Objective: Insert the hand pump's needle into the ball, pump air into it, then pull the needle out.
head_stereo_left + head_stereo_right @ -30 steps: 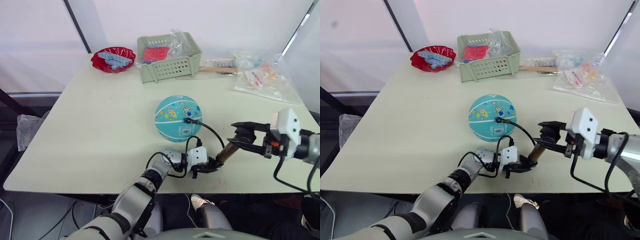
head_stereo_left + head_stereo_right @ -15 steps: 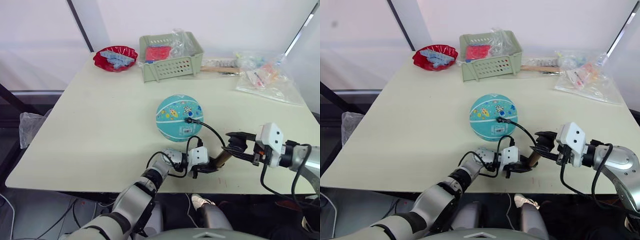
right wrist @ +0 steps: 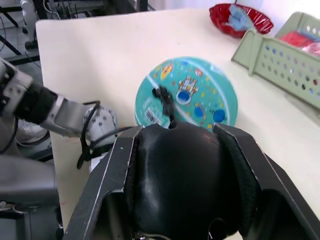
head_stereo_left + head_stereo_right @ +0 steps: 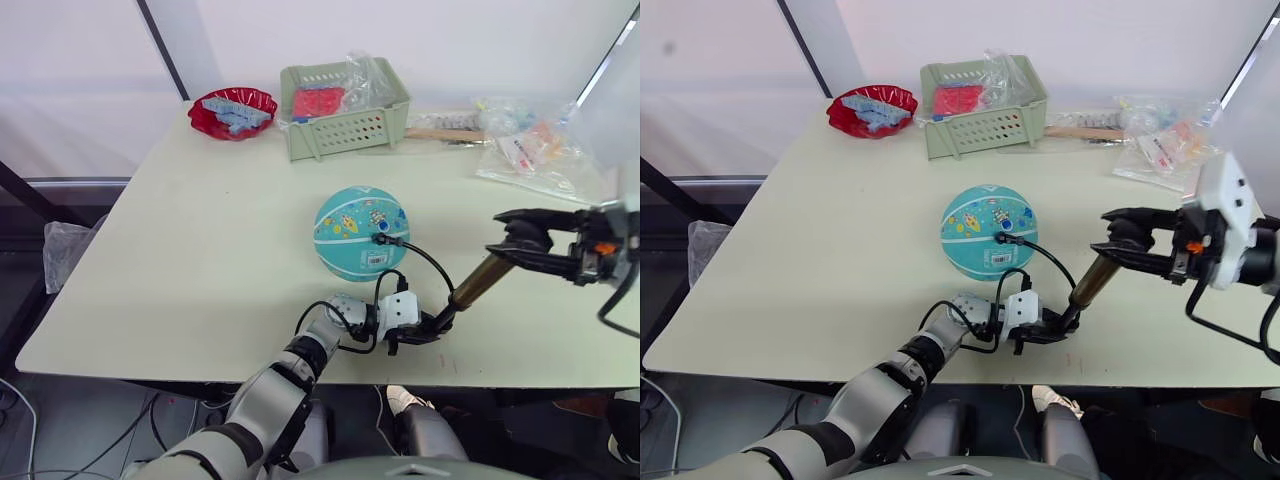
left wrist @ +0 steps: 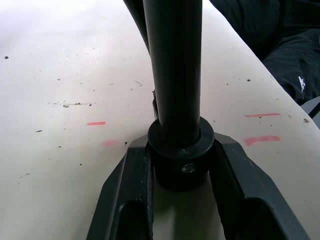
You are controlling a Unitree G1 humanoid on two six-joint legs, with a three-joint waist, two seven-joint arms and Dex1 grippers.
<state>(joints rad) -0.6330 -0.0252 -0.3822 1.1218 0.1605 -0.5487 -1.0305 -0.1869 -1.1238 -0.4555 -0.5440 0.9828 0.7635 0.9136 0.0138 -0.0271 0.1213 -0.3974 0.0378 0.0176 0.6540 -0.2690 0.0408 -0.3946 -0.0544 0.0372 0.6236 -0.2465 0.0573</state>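
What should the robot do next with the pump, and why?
Probably push the T-handle back down. The right end effector grips it with the hand pump drawn out long, the left end effector clamps the pump's base on the table, and the hose's needle fitting sits in the ball.

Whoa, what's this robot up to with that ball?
It is pumping up the teal ball on the table. The left gripper clamps the base of the hand pump at the table's near edge, and the right gripper holds the pump's black handle, raised with the pump tilted. The thin hose runs to the ball, where the needle's fitting sits plugged in.
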